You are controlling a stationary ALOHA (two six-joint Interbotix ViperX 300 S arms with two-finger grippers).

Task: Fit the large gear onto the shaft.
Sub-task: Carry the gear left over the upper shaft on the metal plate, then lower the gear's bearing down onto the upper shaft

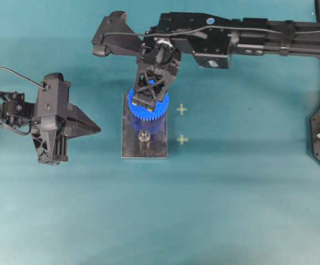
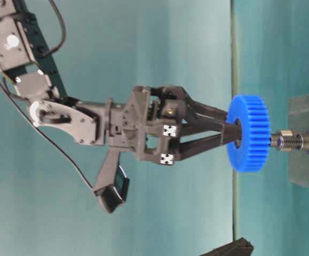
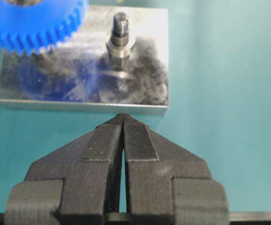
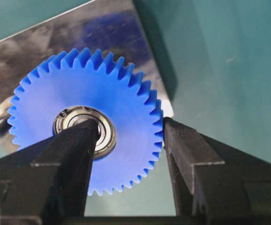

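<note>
Item: large gear (image 4: 86, 117) — clamped in the right gripper (image 4: 128, 136), one finger (image 4: 72, 150) through the bearing bore, the other against the toothed rim, so the wheel stays flat and level for lowering.

Location: just beyond the fingertips, above the grey plate (image 1: 158, 144), lined up over the shaft (image 2: 288, 141) but apparently not yet seated.

Left gripper (image 3: 122, 138): clenched, empty, parked short of the plate — judged clear of the insertion.
</note>
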